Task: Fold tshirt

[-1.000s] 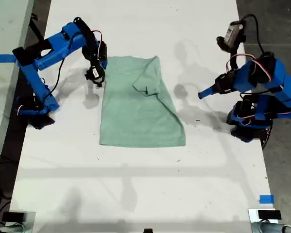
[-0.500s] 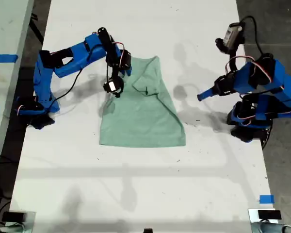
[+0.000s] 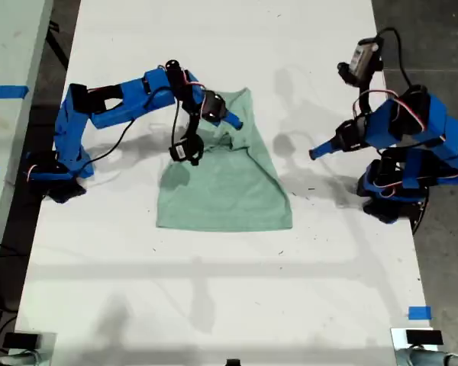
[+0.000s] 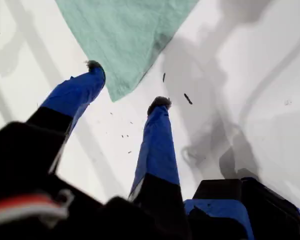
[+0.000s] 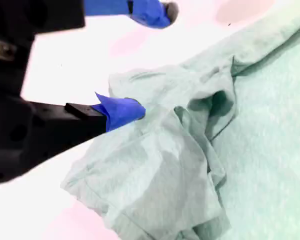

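The tshirt (image 3: pixel 221 171) lay mid-table, partly folded. Our second gripper (image 5: pixel 152 60) hung spread over its bunched sleeve (upper part in the exterior view); our first gripper (image 4: pixel 126 84) waited spread nearby. We judged a low pinch best.

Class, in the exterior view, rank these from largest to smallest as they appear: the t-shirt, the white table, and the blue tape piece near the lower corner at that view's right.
1. Table, by far the largest.
2. T-shirt.
3. Blue tape, the smallest.
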{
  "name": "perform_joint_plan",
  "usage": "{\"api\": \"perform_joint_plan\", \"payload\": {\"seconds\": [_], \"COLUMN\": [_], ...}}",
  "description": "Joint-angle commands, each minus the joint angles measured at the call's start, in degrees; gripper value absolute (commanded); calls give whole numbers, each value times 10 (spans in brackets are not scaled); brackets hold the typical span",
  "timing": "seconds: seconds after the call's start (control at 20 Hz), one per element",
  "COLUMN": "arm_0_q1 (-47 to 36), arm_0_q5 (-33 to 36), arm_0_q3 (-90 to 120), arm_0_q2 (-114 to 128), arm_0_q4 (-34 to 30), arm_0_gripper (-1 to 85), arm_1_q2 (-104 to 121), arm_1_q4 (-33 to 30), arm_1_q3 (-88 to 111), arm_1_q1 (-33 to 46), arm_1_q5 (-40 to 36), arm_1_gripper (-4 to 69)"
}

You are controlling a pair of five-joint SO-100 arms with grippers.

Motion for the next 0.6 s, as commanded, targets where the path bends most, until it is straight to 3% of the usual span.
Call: {"api": "perform_joint_plan", "payload": {"seconds": [0.0, 0.2, 0.35, 0.55], "arm_0_q1": [14, 13, 48, 137], "arm_0_q5": [4, -9, -56, -176], "arm_0_q3": [-34, -4, 97, 337], "arm_0_q2": [105, 221, 306, 447], "arm_0_q4": [-10, 67, 110, 68], "arm_0_gripper": [287, 292, 283, 272], "arm_1_q2": [9, 8, -2, -59], "arm_1_q4": [-18, -23, -41, -99], "arm_1_q3": [1, 17, 24, 51], "arm_1_q1": [-8, -29, -57, -96], "arm_1_q5": [8, 17, 25, 31], "arm_1_gripper": [223, 225, 226, 279]}}
